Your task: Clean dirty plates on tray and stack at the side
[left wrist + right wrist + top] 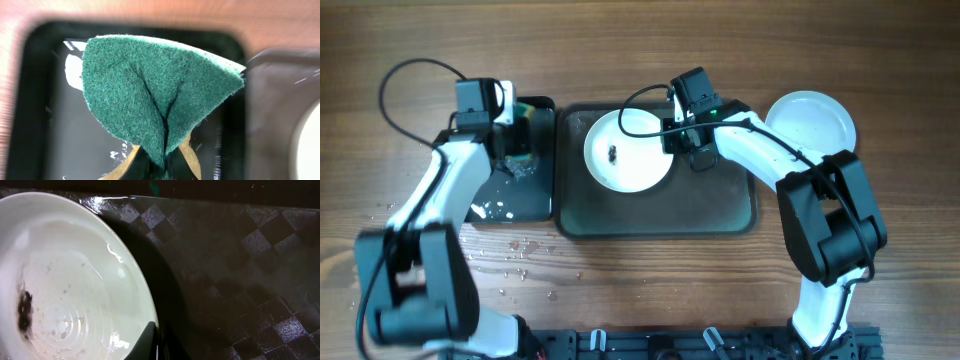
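A white plate with a dark smear near its centre lies on the left part of the dark grey-green tray. My right gripper is shut on this plate's right rim; in the right wrist view the rim sits between the fingers. White plates lie stacked on the table right of the tray; their number is unclear. My left gripper is shut on a folded green sponge above the glossy black tray.
The black tray holds water and white foam spots. Water drops lie on the wooden table in front of it. The tray's right half is bare patterned surface.
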### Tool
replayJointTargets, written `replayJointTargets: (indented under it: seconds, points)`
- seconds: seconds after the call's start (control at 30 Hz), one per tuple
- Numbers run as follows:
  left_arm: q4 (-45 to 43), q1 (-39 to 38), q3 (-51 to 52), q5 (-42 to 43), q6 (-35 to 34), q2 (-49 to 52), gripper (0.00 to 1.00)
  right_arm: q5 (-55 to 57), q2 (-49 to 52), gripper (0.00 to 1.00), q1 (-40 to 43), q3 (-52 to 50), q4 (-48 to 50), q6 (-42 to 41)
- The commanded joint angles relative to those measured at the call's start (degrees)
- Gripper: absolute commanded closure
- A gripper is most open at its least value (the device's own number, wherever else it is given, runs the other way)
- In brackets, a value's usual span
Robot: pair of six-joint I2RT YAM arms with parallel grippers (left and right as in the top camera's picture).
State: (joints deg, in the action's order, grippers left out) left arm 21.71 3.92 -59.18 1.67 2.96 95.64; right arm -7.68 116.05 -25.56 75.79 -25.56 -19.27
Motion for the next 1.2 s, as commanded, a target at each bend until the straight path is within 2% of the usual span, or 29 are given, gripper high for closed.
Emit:
replayJointTargets:
  seconds: [0.0, 0.17, 0.5, 1.17]
  points:
    - [0.07, 0.09, -0.96, 1.07, 0.87, -8.83, 0.96, -0.96, 0.63, 0.94, -0.13, -0.48, 0.44, -0.42]
    - [0.48, 0.09, -0.94, 1.07, 0.42, -15.54, 0.96, -0.98, 0.63, 0.94, -0.13, -0.48, 0.44, -0.42]
    - [2.45, 0.11, -0.94, 1.07, -8.24, -21.57, 0.96, -0.98, 0.63, 0.94, -0.13, -0.48, 0.44, -0.42]
    - [9.07, 0.11, -0.72, 1.11, -8.50, -18.38, 0.96, -1.38, 0.63, 0.95, -0.13, -0.48, 0.42, -0.42]
